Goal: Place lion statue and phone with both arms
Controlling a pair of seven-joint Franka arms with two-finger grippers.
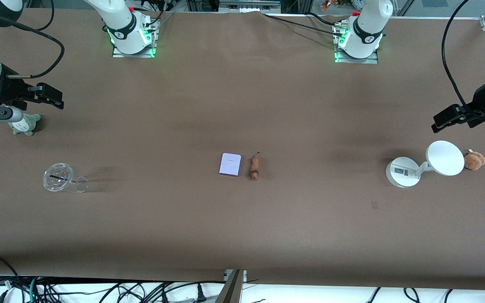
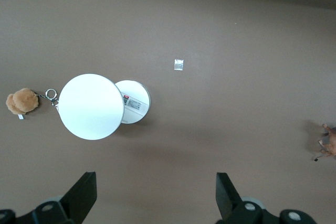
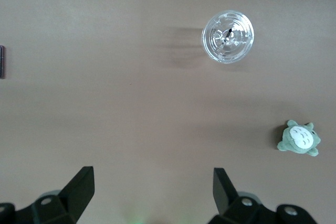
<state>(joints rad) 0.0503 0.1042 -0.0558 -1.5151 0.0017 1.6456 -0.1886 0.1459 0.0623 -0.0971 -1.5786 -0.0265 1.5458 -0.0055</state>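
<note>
- Waiting at the table's two ends, both arms look to be at the very start: nothing is lifted yet, so I judge the approach and first grasp are the step in hand.
- Brown table point(image 1: 242, 219): the phone point(image 1: 230, 164) and lion statue point(image 1: 254, 167) lie flat at its middle, just beside each other but apart, the phone toward the right arm's end and the statue toward the left arm's end.
- Left gripper point(image 1: 448, 119): empty, jaws spread wide, hovering near the white stand with round disc point(image 1: 427, 164) and brown plush point(image 1: 474, 160), well apart from the statue.
- Right gripper point(image 1: 49, 96): also empty and wide open, hovering near the grey-green plush point(image 1: 26, 125) with the clear plastic cup point(image 1: 62, 179) close by, well apart from the phone.
- Next move, as I judge it: each arm must travel inward to the centre, descend, and close on its nearer item; the flat phone will need an edge grip.
</note>
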